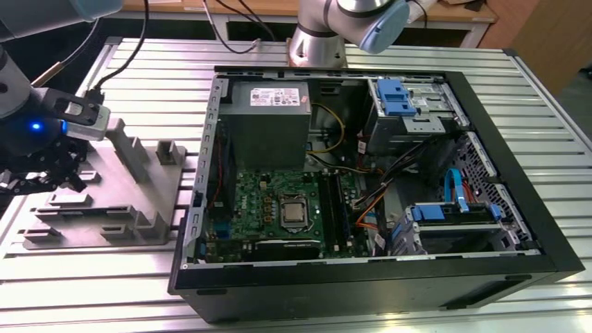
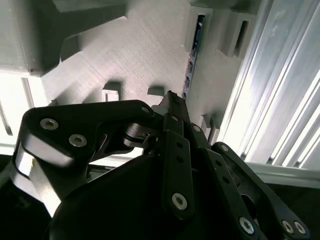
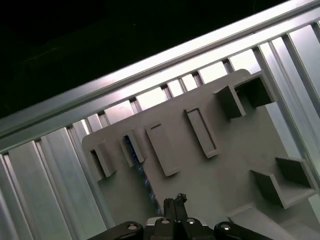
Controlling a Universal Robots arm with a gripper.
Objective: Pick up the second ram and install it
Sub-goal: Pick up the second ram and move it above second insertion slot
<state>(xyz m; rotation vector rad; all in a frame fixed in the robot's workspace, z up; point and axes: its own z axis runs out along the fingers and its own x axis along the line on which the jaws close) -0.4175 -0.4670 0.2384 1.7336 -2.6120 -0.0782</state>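
Note:
The second ram [image 2: 193, 47] is a thin dark stick with a bluish edge. It stands on edge in a slot of the grey holder tray [image 1: 152, 198], and it also appears in the first wrist view [image 3: 136, 162]. My gripper [image 1: 48, 182] hangs over the tray's end at the exterior view's left. In both wrist views its fingertips [image 2: 170, 98] [image 3: 175, 201] are pressed together, right beside the near end of the ram. I cannot tell whether they touch it. The green motherboard [image 1: 277, 205] lies in the open computer case, its long black slots [image 1: 339, 208] beside the processor socket.
The black computer case [image 1: 370, 277] lies open on the ribbed metal table [image 1: 111, 277], with a grey power-supply box [image 1: 268, 114], blue drive brackets [image 1: 393, 97] and loose cables inside. The tray has raised blocks [image 1: 166, 151]. A second arm's base [image 1: 319, 35] stands behind the case.

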